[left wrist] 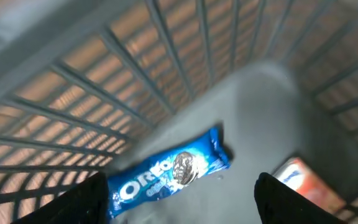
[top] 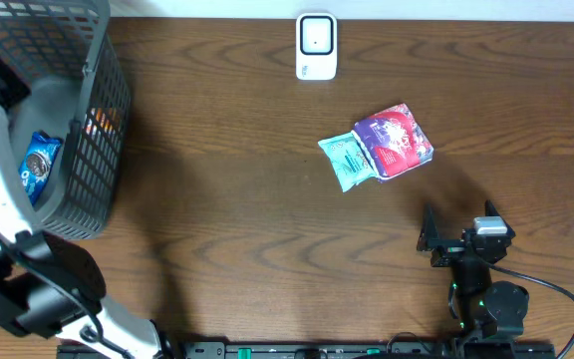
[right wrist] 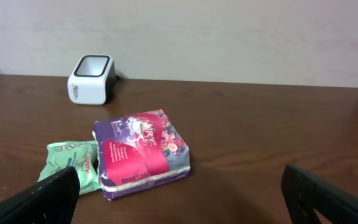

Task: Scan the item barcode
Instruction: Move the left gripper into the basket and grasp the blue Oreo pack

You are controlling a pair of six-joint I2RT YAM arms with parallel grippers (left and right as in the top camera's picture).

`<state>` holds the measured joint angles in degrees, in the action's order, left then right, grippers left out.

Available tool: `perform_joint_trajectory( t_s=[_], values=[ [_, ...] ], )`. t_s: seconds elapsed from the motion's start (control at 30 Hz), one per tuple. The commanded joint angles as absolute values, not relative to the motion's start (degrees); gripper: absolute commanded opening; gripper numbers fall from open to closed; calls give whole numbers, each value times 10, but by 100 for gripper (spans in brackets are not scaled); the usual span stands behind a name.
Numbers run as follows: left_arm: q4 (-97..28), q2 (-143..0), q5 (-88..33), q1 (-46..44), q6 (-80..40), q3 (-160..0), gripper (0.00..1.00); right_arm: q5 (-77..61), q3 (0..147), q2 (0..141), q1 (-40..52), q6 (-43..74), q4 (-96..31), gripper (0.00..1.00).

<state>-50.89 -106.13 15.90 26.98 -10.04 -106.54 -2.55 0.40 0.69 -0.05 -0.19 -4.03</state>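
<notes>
Left tool (left wrist: 180, 183): jaws wide, nothing between the fingers; it is down inside the grey mesh basket (top: 98, 150), pointing at the basket floor. The view from this wrist is blurred.
Oreo packet (left wrist: 169, 173): blue, lying flat on the basket floor straight below the left tool, within the span of its two fingers. No finger can be seen touching it.
Orange-and-white packet (left wrist: 303, 180): also on the basket floor, just beyond the tool's finger on the right of the wrist view, and partly hidden by it.
Right tool (right wrist: 179, 177): jaws wide and empty, held low over the brown worktop (right wrist: 278, 137), facing the back wall.
Purple pack (right wrist: 140, 152): flat on the worktop ahead of the right tool, a little toward its left finger.
Green pack (right wrist: 73, 165): touching the purple pack's left side, just ahead of the left finger.
Scanner (right wrist: 91, 78): white with a dark window, upright, further ahead and to the left, beyond both packs and apart from them.
</notes>
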Motion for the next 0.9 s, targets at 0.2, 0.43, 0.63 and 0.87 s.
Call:
perform_joint_trajectory(
  t_s=[0.2,0.43,0.63,0.87],
  values=[
    [-484,-1152,157,279,-4,-1000,75,-22,3,4,-4,8,-43,99],
    [-474,-1208,157,295,30,-995,75,-22,3,4,-4,8,-43,99],
    [-470,-1236,155,318,54,-995,74,-22,3,4,-4,8,-43,99],
    [-451,-1248,93,335,86,-967,74,-22,3,4,-4,8,-43,99]
  ],
)
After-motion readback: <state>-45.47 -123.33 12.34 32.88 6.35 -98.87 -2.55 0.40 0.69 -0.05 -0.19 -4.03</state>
